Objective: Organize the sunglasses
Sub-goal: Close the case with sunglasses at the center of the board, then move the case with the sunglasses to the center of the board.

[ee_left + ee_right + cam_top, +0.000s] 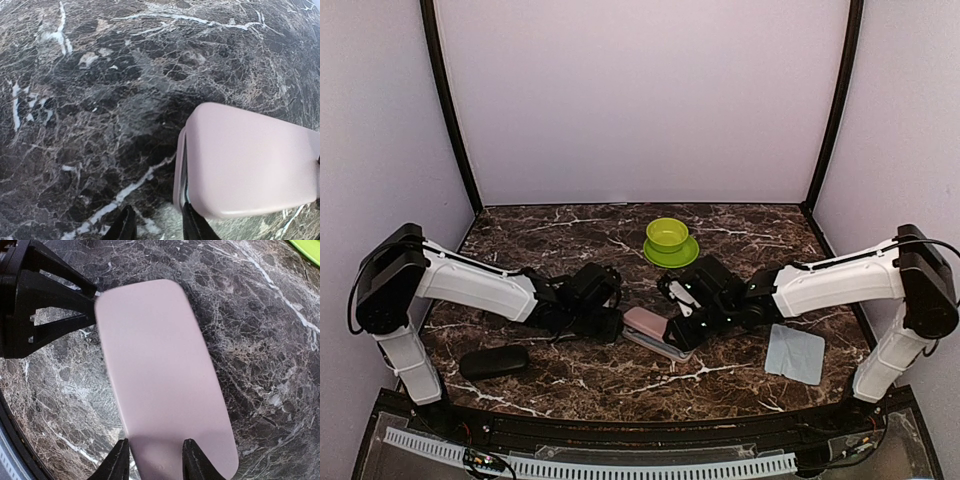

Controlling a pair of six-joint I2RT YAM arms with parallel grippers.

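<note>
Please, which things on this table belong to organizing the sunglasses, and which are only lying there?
Likely for the job:
- pink case
- black case
The sunglasses themselves are not in view.

Only lying about:
- green bowl on a green plate
- pale blue cloth, probably

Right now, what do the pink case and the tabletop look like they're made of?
Pink case: probably hard plastic or a coated shell, smooth matte; soft even sheen, crisp seam along its edge. Tabletop: dark marble or marble-look laminate; white veining, slight gloss.
</note>
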